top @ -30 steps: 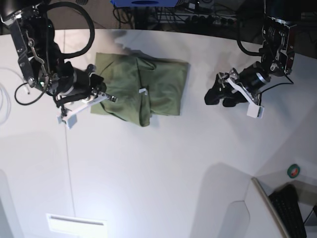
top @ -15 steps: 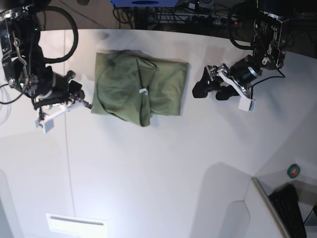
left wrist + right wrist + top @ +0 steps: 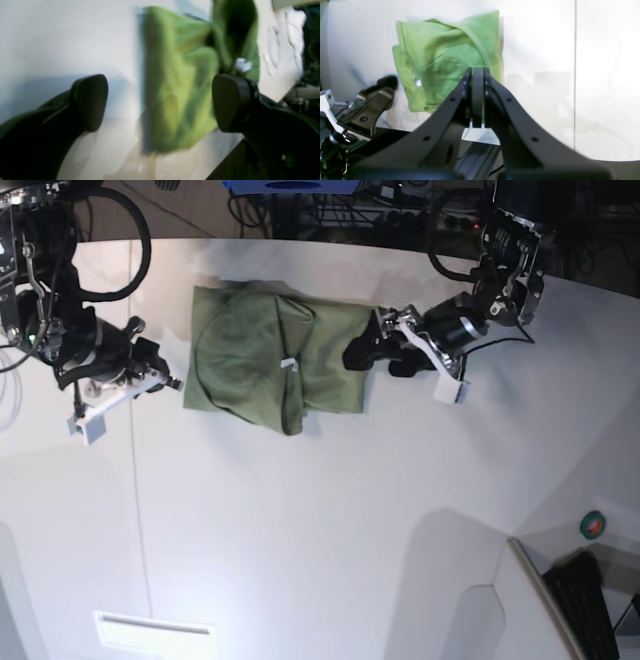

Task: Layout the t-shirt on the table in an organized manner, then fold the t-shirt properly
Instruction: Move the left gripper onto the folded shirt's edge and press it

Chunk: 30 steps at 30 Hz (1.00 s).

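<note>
The shirt (image 3: 280, 365) lies bunched at the far middle of the table (image 3: 320, 520), so the left gripper (image 3: 372, 353) gapes empty at its right edge to grab, while the right gripper (image 3: 165, 377), shut and empty, waits beside its left edge.

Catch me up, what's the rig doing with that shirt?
The shirt lies bunched in a rough fold on the table, not laid out flat. The left end effector is open at the shirt's edge, one finger over the cloth, nothing gripped. The right end effector is shut and empty, off the shirt's other side. No fold is under way yet.
</note>
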### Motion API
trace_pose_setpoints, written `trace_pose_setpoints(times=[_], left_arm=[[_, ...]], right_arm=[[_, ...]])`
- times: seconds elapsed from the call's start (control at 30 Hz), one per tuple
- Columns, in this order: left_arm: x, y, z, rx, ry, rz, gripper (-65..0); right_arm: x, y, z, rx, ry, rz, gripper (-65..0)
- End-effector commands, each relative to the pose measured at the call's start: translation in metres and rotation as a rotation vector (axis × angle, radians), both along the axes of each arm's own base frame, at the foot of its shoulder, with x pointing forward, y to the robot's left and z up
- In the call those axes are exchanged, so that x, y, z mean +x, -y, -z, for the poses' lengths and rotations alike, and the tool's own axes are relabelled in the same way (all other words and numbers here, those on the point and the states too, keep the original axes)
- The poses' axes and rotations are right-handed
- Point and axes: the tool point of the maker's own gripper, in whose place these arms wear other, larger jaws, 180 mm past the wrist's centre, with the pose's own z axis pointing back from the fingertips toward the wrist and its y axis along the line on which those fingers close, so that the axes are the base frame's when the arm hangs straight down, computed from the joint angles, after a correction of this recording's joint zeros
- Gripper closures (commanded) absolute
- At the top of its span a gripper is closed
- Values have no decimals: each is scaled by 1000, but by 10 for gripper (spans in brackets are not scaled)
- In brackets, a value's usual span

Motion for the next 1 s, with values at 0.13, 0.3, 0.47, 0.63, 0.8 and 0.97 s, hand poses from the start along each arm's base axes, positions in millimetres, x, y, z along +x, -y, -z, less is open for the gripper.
trace_pose_setpoints(times=[0.13,0.3,0.47,0.63,0.8,0.97], left_arm=[[4,5,14,-17,-44,-13,-627],[3,13,22,-34,-71,-21,-459],[2,21,22,-46,-75,-18,-283],[-4,36,27,3,-77,81,-156],[-5,38,34,31,-92,114,0],[8,21,30,93,-72,156,0]], right_arm=[[3,4,-5,-6,26,-1,0],[3,5,-5,-8,26,0,0],[3,5,-5,-8,26,0,0],[4,6,-6,-11,28,-1,0],[3,6,-5,-13,26,-2,0],[3,13,-5,-32,27,-5,0]])
